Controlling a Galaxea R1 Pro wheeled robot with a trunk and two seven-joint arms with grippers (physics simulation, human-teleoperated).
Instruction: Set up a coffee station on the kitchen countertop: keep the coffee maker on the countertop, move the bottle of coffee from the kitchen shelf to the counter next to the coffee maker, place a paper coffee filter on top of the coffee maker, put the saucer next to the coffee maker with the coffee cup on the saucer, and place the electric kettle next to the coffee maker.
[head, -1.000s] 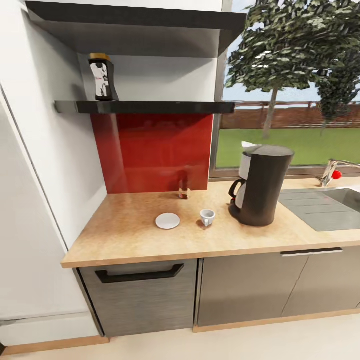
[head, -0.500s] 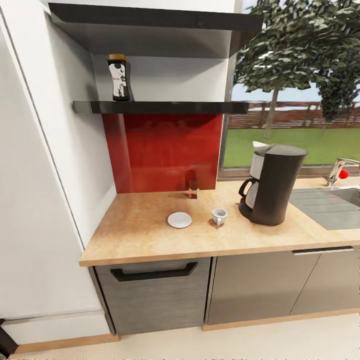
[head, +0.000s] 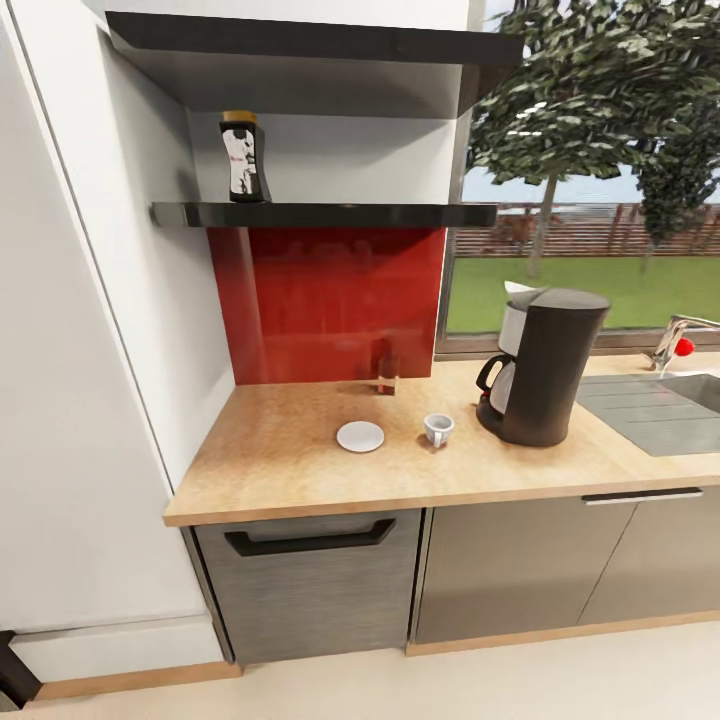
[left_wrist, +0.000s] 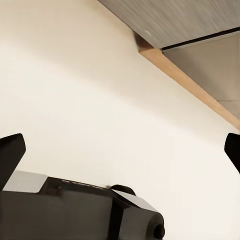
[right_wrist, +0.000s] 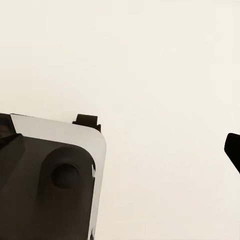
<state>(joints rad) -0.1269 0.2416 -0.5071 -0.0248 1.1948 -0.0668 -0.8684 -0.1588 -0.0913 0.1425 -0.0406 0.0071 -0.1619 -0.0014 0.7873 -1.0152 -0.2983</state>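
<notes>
Head view: coffee bottle (head: 243, 157) upper left on shelf (head: 320, 214); saucer (head: 360, 436), cup (head: 437, 429), coffee maker (head: 545, 365) mid-frame on tabletop (head: 290, 470). Left end effector (left_wrist: 122, 150) spread wide, empty; right's opening I cannot tell.

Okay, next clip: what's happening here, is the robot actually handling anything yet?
Nothing is being handled yet. The robot faces the countertop, where the coffee maker, saucer and coffee cup stand apart; the cup is not on the saucer. The bottle of coffee is up on the shelf. The left hand looks open, empty and aimed at the floor; the right wrist view also looks at floor, its grip unclear.
</notes>
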